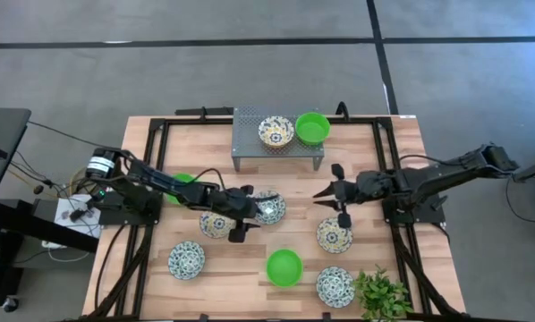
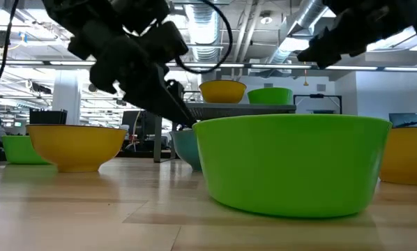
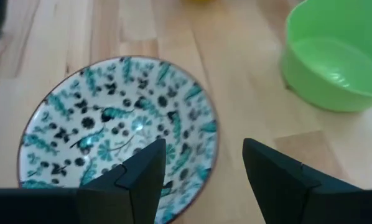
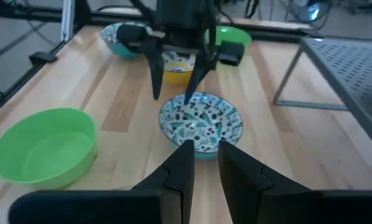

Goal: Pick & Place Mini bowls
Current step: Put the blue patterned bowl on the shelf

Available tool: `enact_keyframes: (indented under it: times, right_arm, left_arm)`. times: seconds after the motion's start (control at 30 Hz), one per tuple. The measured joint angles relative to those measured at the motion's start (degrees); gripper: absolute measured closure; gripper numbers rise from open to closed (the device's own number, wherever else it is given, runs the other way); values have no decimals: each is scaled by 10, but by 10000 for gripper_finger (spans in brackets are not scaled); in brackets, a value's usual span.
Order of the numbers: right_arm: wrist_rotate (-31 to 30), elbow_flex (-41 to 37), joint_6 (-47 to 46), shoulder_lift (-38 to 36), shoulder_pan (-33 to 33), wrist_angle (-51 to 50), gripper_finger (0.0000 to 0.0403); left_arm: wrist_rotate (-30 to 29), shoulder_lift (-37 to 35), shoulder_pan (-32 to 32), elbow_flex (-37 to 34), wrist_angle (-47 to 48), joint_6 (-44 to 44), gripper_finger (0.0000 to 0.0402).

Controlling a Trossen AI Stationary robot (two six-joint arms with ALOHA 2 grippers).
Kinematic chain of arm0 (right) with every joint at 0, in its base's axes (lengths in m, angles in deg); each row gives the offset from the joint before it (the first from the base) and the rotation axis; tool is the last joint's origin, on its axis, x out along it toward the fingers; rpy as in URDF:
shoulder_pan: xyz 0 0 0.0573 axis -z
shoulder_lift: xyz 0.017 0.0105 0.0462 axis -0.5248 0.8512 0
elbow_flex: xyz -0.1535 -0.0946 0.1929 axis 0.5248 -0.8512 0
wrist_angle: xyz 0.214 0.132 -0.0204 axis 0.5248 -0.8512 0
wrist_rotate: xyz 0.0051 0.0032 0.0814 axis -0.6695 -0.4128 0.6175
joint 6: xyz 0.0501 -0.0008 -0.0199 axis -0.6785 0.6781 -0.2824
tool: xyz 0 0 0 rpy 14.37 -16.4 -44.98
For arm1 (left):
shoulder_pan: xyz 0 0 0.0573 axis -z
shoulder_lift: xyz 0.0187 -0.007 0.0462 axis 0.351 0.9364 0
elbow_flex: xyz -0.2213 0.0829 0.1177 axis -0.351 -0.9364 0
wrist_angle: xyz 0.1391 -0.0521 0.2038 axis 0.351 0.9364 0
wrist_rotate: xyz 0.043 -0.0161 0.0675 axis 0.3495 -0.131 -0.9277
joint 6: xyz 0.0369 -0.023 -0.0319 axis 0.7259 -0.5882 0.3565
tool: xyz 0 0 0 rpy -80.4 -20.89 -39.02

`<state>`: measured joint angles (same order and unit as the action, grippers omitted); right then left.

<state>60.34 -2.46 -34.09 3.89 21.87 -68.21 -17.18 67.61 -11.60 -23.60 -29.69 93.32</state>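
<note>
A blue-and-white patterned mini bowl [image 1: 271, 207] [image 3: 117, 124] [image 4: 201, 121] stands on its base mid-table. My left gripper [image 1: 251, 213] [image 3: 204, 168] is open and slants down over its left rim. One finger hangs over the bowl's inside and the other outside the wall; no touch shows. My right gripper [image 1: 322, 192] [image 4: 206, 155] hovers to the bowl's right, pointing at it. Its fingers stand a narrow gap apart with nothing between them. Two more mini bowls, a yellow patterned one [image 1: 275, 131] and a green one [image 1: 312, 128], sit on the metal rack [image 1: 250, 121].
On the table stand a yellow bowl [image 1: 216, 224] under the left gripper, a green bowl [image 1: 185, 182] below the left arm, a blue-and-white bowl [image 1: 186, 259], a green bowl [image 1: 284, 266], a yellow bowl [image 1: 334, 234] and a blue-and-white bowl [image 1: 335, 286]. A leafy plant [image 1: 381, 295] stands at the near right.
</note>
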Motion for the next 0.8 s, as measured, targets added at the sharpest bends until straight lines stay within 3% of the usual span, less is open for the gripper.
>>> enact_keyframes:
  times: [0.3,0.63,0.8]
  right_arm:
    - [0,-28,-14,-30,48,12,335]
    - [0,-28,-16,-29,51,17,335]
    - [0,-27,-16,-29,51,17,335]
  left_arm:
    - [0,15,-4,0,-1,15,188]
    - [-1,41,-4,0,5,21,189]
    - [-33,52,-4,0,6,29,207]
